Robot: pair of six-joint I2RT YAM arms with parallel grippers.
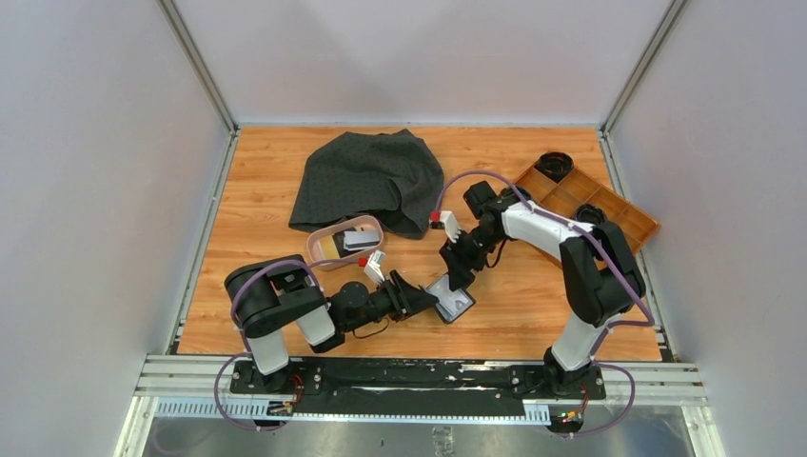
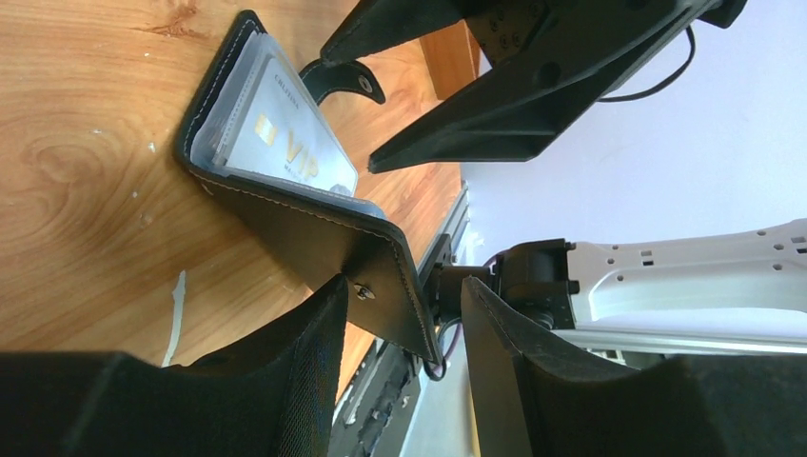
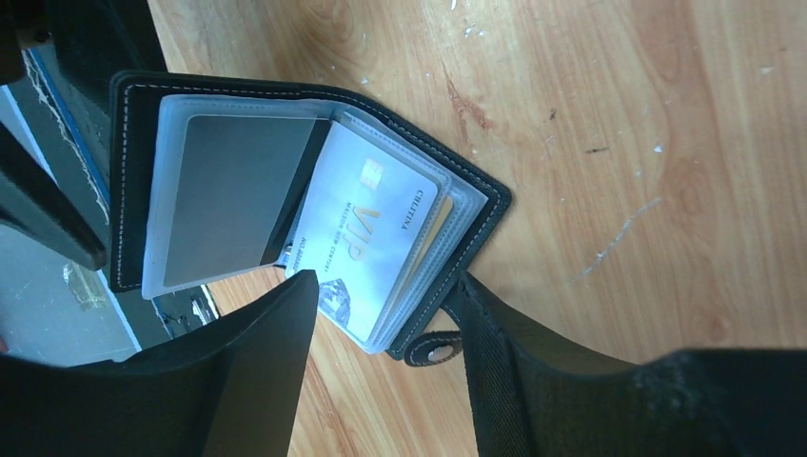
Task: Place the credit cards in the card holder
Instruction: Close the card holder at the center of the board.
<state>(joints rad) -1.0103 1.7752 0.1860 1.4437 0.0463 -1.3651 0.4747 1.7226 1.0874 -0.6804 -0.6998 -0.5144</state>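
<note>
A wood-grain table (image 1: 266, 171) sits inside pale walls. From the top camera, a dark cloth (image 1: 366, 181) lies at the back. A pink dish (image 1: 314, 249) in front of it holds some credit cards (image 1: 357, 238), and a wooden tray (image 1: 619, 214) lies at the right edge. The card holder (image 1: 455, 303) lies open near the front centre. The left gripper (image 1: 433, 303) is at its left side and the right gripper (image 1: 457, 281) just behind it. This view is too small to show how the jaws stand.

The left wrist camera shows more. The card holder (image 2: 314, 228) has one black flap tilted up, and that flap's corner reaches between the fingers of the left gripper (image 2: 404, 286). They are apart, with a gap beside the flap. A pale VIP card (image 2: 295, 152) sits in a clear sleeve. The right gripper (image 2: 347, 109) hangs above it, fingers spread.

The right wrist camera shows the inside from above. The VIP card (image 3: 371, 228) sits beside an empty clear sleeve of the card holder (image 3: 476, 190). The sleeves' near ends and the snap tab (image 3: 433, 347) lie between the parted fingers of the right gripper (image 3: 390, 281).
</note>
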